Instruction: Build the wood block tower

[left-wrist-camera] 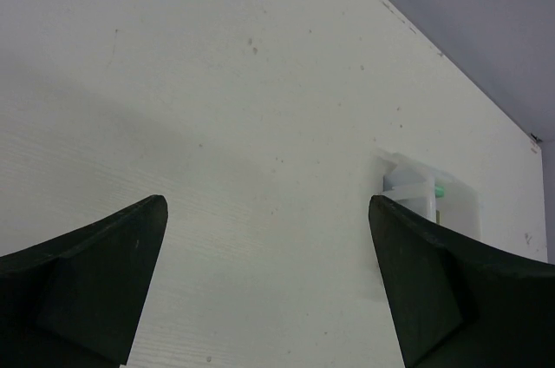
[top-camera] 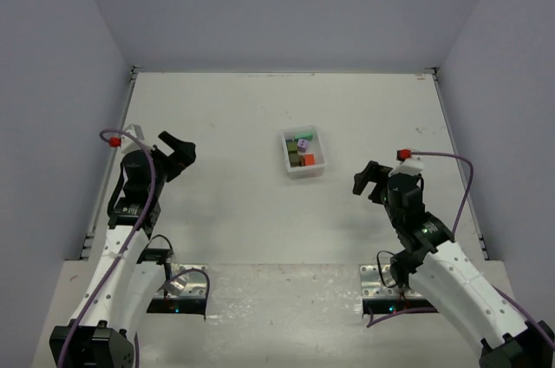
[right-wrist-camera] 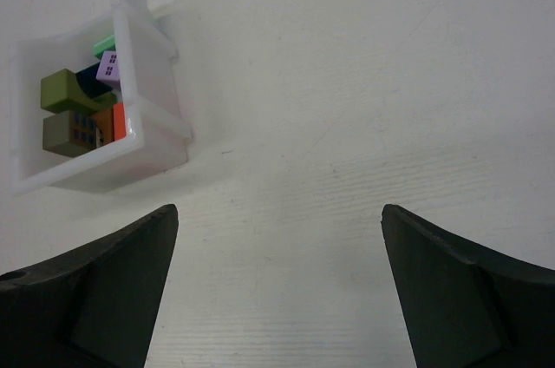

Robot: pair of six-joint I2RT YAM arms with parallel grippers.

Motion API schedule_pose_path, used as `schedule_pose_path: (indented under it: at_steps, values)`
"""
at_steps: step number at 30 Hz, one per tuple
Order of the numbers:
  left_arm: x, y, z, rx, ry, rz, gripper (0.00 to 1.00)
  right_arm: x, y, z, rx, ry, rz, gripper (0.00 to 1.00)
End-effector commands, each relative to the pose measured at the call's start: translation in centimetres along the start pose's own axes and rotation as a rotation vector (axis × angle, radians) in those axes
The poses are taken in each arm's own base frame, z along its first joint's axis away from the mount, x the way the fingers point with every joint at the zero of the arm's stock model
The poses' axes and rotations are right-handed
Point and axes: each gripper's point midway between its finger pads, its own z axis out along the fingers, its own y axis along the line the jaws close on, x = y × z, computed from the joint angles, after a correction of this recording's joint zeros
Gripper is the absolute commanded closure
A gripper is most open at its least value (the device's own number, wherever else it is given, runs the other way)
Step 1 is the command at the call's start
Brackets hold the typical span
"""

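Wood blocks (top-camera: 303,151) lay heaped together inside a white tray (top-camera: 305,174) just toward 1 o'clock of the middle of the table (top-camera: 234,116); green, purple, olive and red-orange pieces showed. The left gripper (top-camera: 176,151) hung above the table at 9 o'clock of the tray, well apart from it, its jaws spread wide and holding nothing. The right gripper (top-camera: 368,181) hung at 4 o'clock of the tray, nearer, also spread wide with nothing between its fingers. From the right wrist, the tray (right-wrist-camera: 152,73) sat at 10 o'clock, with the blocks (right-wrist-camera: 80,108) packed inside.
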Motion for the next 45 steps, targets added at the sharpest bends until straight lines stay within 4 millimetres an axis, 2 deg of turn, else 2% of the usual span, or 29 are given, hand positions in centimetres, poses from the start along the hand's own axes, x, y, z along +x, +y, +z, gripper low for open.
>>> schedule_pose_path:
  at_steps: [1,4,9,14,16,18,19,21,25,28,33,35,39,42,45]
  values:
    - [-0.9,-0.9,0.2,0.038,-0.033,-0.005,0.00,-1.7,0.5,0.1,-0.008,-0.057,0.024,0.01]
    - [-0.9,-0.9,0.2,0.042,-0.030,-0.008,0.00,-1.3,0.6,0.1,-0.018,-0.049,0.018,0.01]
    - [-0.9,-1.0,0.2,0.047,-0.030,-0.007,0.00,-1.2,2.0,0.2,-0.100,-0.041,-0.026,0.01]
    - [-0.7,-1.0,0.5,0.045,-0.019,-0.004,0.00,-2.6,5.4,0.6,-0.238,-0.035,-0.091,0.01]
    - [-0.7,-0.9,0.5,0.041,-0.016,0.001,0.00,-3.3,6.7,1.6,-0.245,0.018,-0.110,0.01]
    - [-0.5,-1.3,0.4,0.063,0.000,0.005,0.00,-4.8,8.1,2.5,-0.234,0.058,-0.123,0.01]
    - [-0.5,-1.4,0.3,0.065,-0.003,0.006,0.00,-4.0,8.1,3.6,-0.213,0.107,-0.142,0.01]
    - [-0.7,-1.4,0.3,0.065,-0.010,0.006,0.00,-5.1,9.4,5.0,-0.216,0.117,-0.158,0.01]
    - [-0.7,-1.3,0.1,0.064,-0.013,0.006,0.00,-4.6,10.7,8.2,-0.203,0.183,-0.195,0.01]
    - [-0.8,-1.4,0.0,0.068,-0.015,0.009,0.00,-3.7,11.6,9.9,-0.217,0.237,-0.212,0.03]
    - [-0.8,-1.2,0.0,0.054,-0.015,0.006,0.00,-1.3,10.8,12.4,-0.142,0.314,-0.231,0.14]
    - [-0.7,-1.2,0.1,0.052,-0.014,0.004,0.00,-0.4,10.5,12.8,-0.130,0.342,-0.238,0.26]
    - [-0.7,-1.2,0.1,0.052,-0.014,0.004,0.00,0.9,9.9,13.6,-0.111,0.369,-0.260,0.57]
    - [-0.6,-1.0,0.1,0.049,-0.009,0.004,0.00,1.3,9.4,14.3,-0.089,0.369,-0.294,0.61]
    - [-0.7,-0.7,0.1,0.030,-0.016,0.004,0.00,1.5,8.9,14.8,-0.076,0.375,-0.339,0.70]
